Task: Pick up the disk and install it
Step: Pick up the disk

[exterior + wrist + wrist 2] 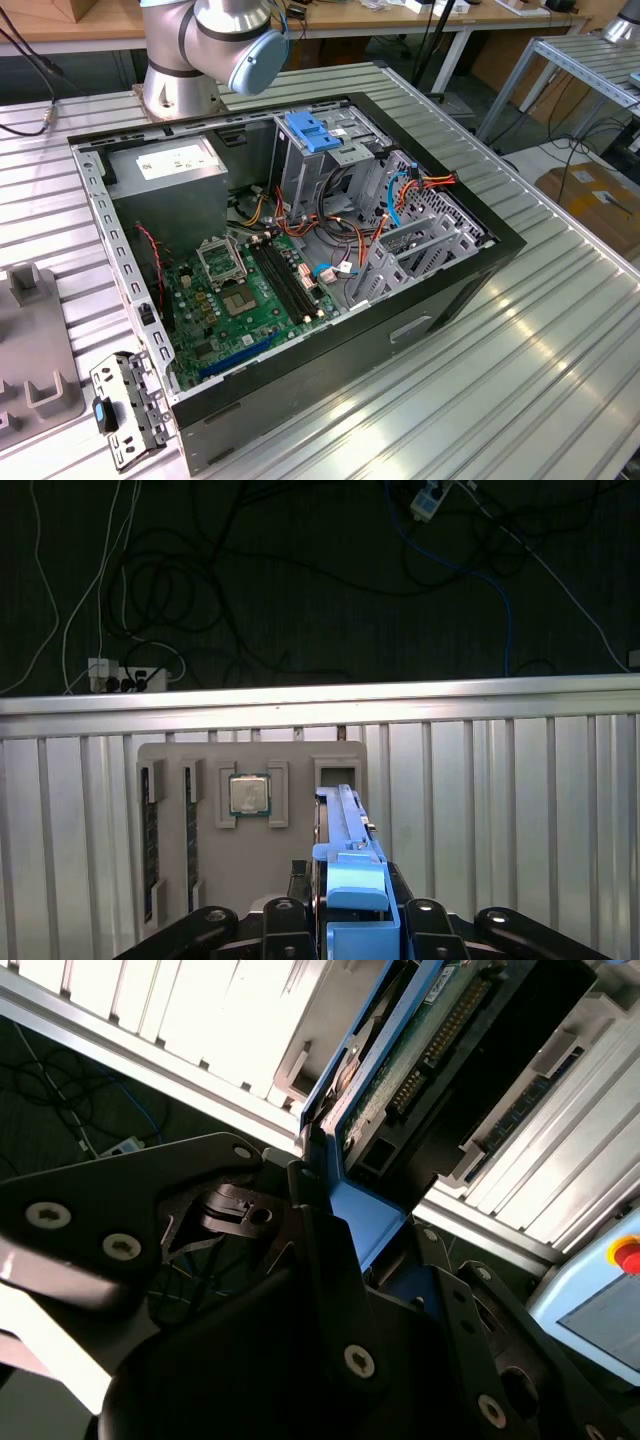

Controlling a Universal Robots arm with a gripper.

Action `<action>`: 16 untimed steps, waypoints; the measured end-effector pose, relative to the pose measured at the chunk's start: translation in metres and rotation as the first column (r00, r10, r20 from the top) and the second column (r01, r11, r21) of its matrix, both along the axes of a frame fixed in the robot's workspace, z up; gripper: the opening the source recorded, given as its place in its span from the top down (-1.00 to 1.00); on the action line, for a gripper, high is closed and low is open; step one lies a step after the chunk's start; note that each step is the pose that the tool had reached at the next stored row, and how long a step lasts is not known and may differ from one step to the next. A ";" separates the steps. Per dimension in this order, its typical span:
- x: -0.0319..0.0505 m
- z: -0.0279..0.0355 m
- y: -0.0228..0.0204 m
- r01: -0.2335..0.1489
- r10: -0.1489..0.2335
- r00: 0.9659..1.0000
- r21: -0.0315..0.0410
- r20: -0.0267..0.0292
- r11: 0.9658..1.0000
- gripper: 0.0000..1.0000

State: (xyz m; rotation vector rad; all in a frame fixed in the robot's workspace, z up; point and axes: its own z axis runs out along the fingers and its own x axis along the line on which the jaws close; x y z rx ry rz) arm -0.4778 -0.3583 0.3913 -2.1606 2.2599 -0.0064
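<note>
Clamping the disk by its blue rails, my claw is closed on it at the grey tray, whose pockets hold a processor and memory sticks; the processor's print is unreadable.

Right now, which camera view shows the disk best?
The second wrist view: the disk shows its green circuit board, connector pins and a blue side rail from close. In the first wrist view the disk is edge-on, mostly blue rail, at the gripper. The exterior view shows the open computer case.
</note>
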 end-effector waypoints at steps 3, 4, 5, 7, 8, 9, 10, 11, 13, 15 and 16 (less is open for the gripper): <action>0.0000 0.0005 0.0000 0.000 0.000 1.000 -0.001 0.000 1.000 0.25; 0.0000 0.0007 0.0000 0.000 0.000 1.000 -0.001 0.000 1.000 0.25; 0.0001 0.0010 0.0000 0.000 0.000 1.000 -0.002 0.000 1.000 0.25; 0.0001 0.0013 0.0000 0.000 0.000 1.000 -0.003 0.000 1.000 0.25; 0.0001 0.0014 0.0000 0.000 0.000 1.000 -0.004 0.000 1.000 0.25; 0.0002 0.0016 0.0000 0.000 0.000 1.000 -0.004 0.000 1.000 0.25; 0.0002 0.0017 0.0000 0.000 0.000 1.000 -0.005 0.000 1.000 0.25; 0.0002 0.0019 0.0000 0.000 0.000 1.000 -0.006 0.000 1.000 0.25; 0.0003 0.0022 0.0000 0.000 0.000 1.000 -0.008 0.000 1.000 0.25; 0.0004 0.0024 0.0000 0.000 0.000 1.000 -0.009 0.000 1.000 0.25; 0.0004 0.0026 0.0000 0.000 0.000 1.000 -0.010 0.000 1.000 0.25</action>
